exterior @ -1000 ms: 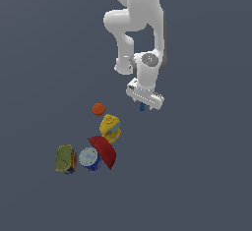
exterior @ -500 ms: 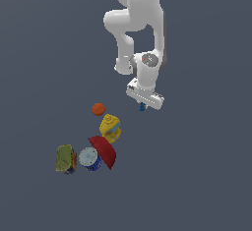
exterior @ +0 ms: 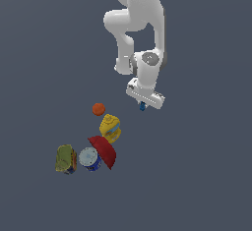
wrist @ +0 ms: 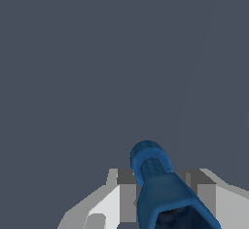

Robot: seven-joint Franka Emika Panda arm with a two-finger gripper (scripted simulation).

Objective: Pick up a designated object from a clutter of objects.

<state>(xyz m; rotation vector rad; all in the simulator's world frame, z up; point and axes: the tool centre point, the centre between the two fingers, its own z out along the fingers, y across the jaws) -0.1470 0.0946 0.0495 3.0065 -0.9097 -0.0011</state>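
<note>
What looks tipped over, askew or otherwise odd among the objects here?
The red bowl stands on its edge, leaning against the blue-and-white can, not sitting flat. The yellow jug looks tilted too. Apart from the clutter, the gripper holds the small blue bolt between its fingers.

arm [exterior: 140, 23]: white
bolt [wrist: 158, 184]: blue
ball [exterior: 98, 109]: orange
jug [exterior: 110, 127]: yellow
bowl [exterior: 104, 151]: red
can [exterior: 90, 158]: blue and white
packet [exterior: 64, 158]: green-yellow
ground [exterior: 44, 53]: dark grey-blue
</note>
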